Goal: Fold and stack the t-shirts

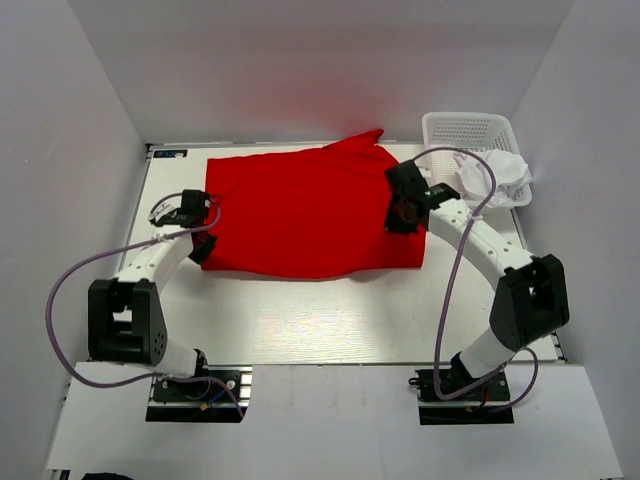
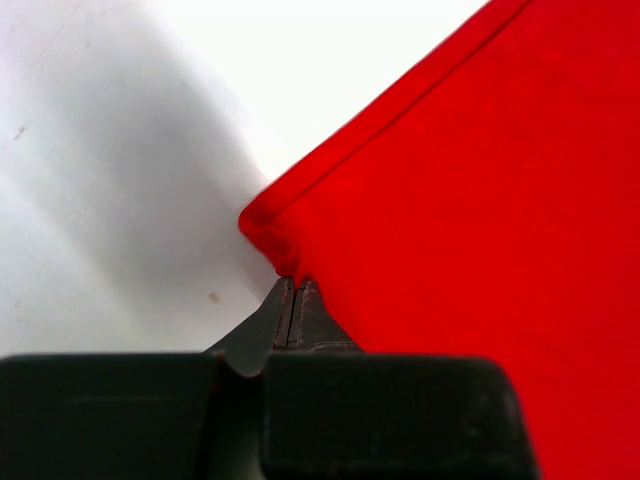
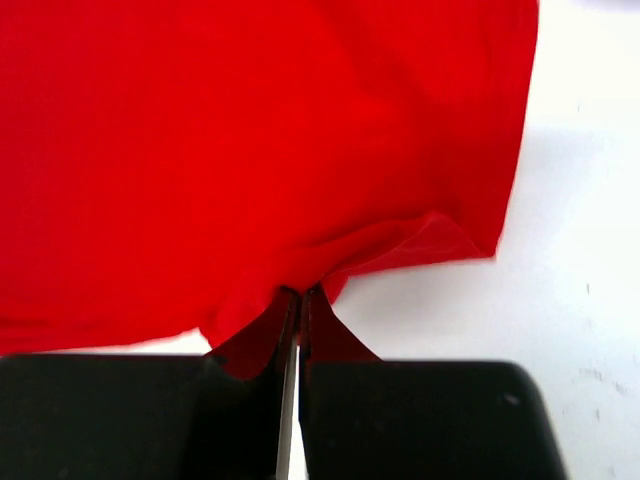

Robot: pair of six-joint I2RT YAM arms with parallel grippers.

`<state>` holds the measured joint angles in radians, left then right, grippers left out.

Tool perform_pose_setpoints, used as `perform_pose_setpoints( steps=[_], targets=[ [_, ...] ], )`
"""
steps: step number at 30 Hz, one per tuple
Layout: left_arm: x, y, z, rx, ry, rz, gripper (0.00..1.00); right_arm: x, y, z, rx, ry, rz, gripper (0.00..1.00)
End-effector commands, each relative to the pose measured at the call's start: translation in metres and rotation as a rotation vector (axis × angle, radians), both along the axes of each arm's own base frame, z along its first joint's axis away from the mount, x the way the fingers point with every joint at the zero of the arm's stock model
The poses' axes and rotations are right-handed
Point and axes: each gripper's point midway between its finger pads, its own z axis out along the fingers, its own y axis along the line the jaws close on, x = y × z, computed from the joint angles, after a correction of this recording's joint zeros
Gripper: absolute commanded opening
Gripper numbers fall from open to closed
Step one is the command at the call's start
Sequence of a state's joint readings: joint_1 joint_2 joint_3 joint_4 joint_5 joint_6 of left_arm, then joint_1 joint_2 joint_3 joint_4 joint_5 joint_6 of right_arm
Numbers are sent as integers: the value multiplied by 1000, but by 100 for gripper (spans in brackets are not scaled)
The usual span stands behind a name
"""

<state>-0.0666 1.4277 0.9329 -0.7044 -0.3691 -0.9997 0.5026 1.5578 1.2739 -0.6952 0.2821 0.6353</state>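
Down at the near edge, the two arm bases are bolted side by side, and from each a lilac cable (image 1: 52, 300) loops up along the arm. Both arms reach out over the white counter (image 1: 300, 325) toward the same garment.

Spread flat across the far half of the counter is the red t-shirt (image 1: 310, 210). It lies mostly smooth, with one sleeve pointing toward the back wall next to the basket. Its near hem runs roughly parallel to the counter's front edge, well apart from the bases.

On the shirt's left edge, the left claw (image 2: 295, 300) has its fingers pressed together on a small tuck of the red cloth. From the left wrist you can see the hemmed border bunched into a little rounded fold right at the fingertips, bare counter to one side and red fabric to the other.

At the shirt's right side sits the right claw (image 3: 300, 305), likewise closed and pinching red cloth. The fabric puckers into a few creases that fan out from the grip, and a flap of the edge is lifted just beside it.

In the far right corner stands a white plastic mesh basket (image 1: 470, 125). The white t-shirt (image 1: 505, 175) lies crumpled at its near end, bulging over the rim. A loop of the right arm's cable crosses in front of it.
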Motion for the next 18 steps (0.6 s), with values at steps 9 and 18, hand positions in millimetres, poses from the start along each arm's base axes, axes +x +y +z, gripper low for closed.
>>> perform_pose_setpoints(
  steps=[9,18],
  targets=[
    [41,33,29,68,-62,121,0,92,-3,32,-13,-101,-7,0],
    [76,36,19,53,-52,99,0,134,-4,28,-13,-115,-1,0]
  ],
)
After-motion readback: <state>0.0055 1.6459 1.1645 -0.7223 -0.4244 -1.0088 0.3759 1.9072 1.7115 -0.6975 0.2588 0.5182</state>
